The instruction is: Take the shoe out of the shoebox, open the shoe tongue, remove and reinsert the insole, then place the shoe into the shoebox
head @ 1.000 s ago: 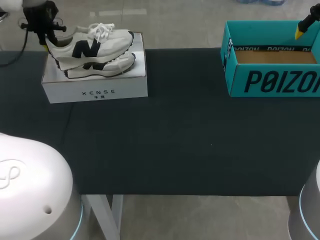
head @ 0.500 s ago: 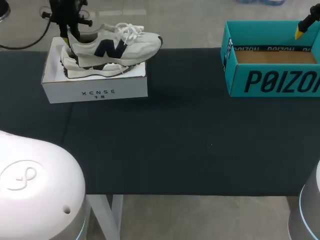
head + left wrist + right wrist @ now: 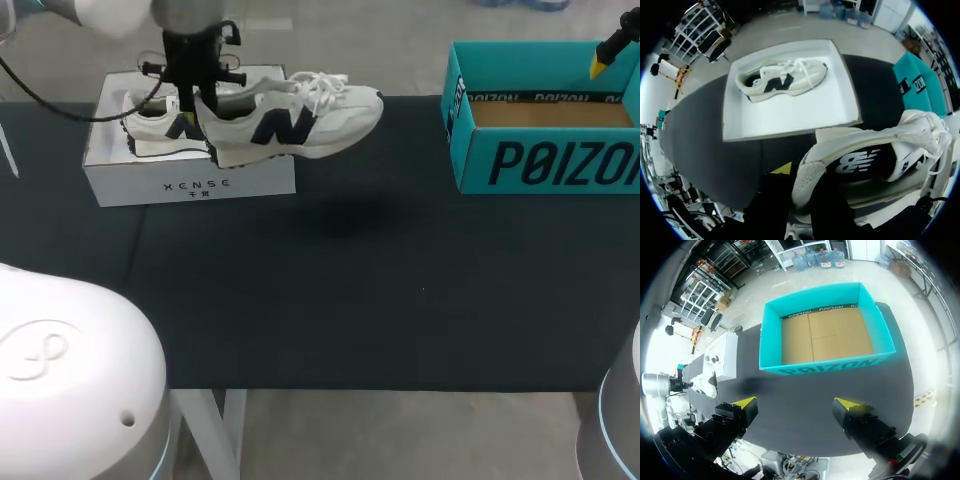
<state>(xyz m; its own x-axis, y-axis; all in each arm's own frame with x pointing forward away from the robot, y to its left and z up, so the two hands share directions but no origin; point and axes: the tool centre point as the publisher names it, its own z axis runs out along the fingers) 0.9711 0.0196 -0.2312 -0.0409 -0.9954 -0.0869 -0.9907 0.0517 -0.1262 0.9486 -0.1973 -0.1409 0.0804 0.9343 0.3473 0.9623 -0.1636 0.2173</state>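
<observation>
Holding the shoe (image 3: pixel 295 125) up clear of the table (image 3: pixel 350 300), its toe past the right end of the white box (image 3: pixel 190 185), with the left gripper (image 3: pixel 195 105) clenched on its heel and the toe aimed at the teal box (image 3: pixel 545 160). Spotting a second shoe (image 3: pixel 782 80) lying inside the white box. Hanging the right gripper (image 3: pixel 795 405) above the teal box, fingers spread wide, gripping nothing

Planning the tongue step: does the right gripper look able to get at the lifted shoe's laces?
Likely yes: left gripper holds the shoe only by its heel; laces lie bare on top, right gripper open.
</observation>
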